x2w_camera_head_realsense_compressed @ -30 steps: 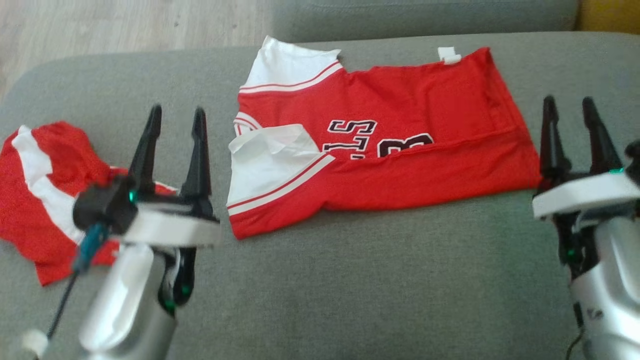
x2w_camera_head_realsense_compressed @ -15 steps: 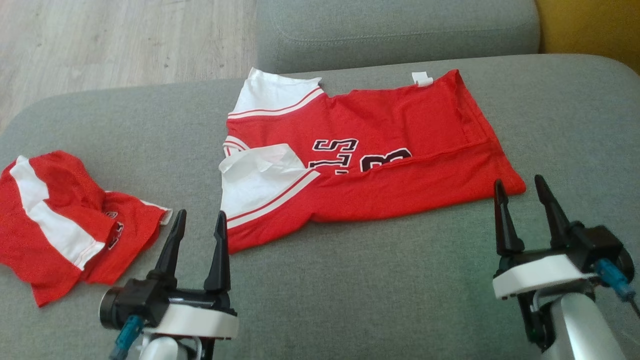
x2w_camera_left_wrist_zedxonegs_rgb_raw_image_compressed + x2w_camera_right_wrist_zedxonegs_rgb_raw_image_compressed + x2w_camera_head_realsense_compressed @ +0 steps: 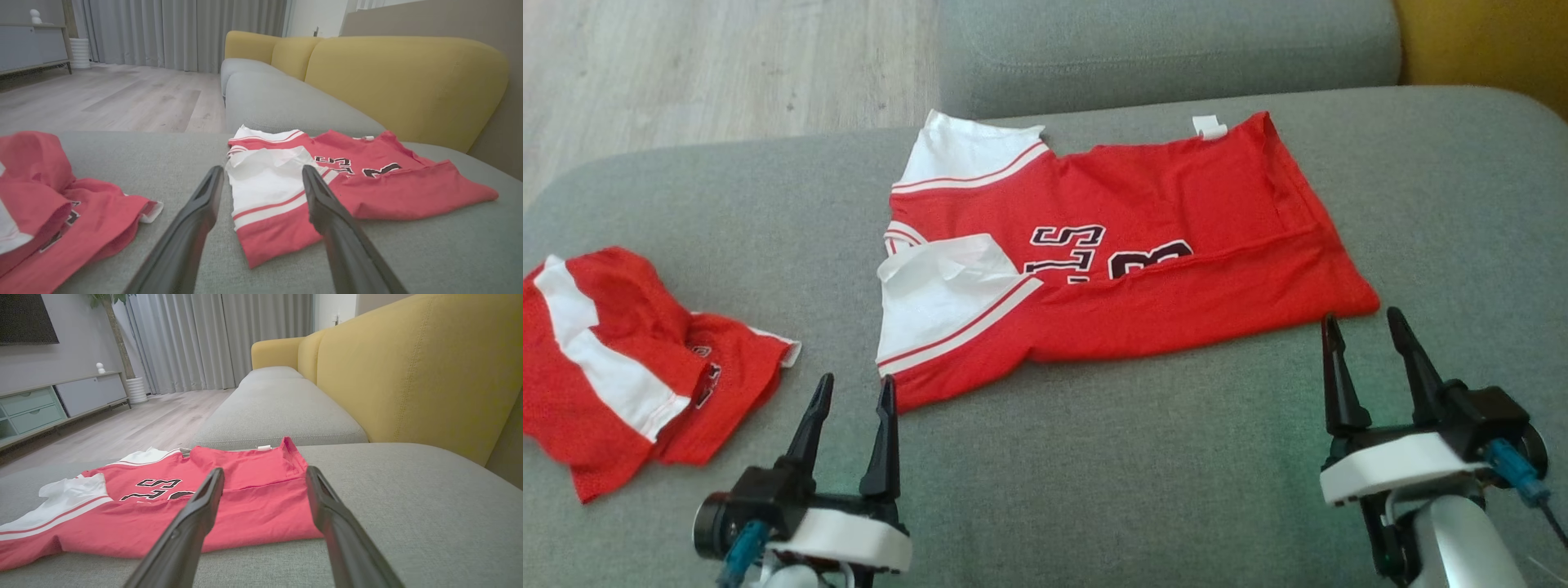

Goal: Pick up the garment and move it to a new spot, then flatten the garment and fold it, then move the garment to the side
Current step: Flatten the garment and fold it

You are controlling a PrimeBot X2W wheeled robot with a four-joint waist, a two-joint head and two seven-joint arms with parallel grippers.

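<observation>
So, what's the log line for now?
left end effector: open, empty | right end effector: open, empty | red-and-white jersey shirt: partly folded on grey sofa cushion

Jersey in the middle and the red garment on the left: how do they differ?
The jersey lies spread flat, its near edge folded over; the crumpled garment sits bunched. The jersey looks larger than the crumpled garment. Both are red and white, on the grey sofa cushion.

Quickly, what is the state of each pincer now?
Left pincer: open, holding nothing.
Right pincer: open, holding nothing.
</observation>
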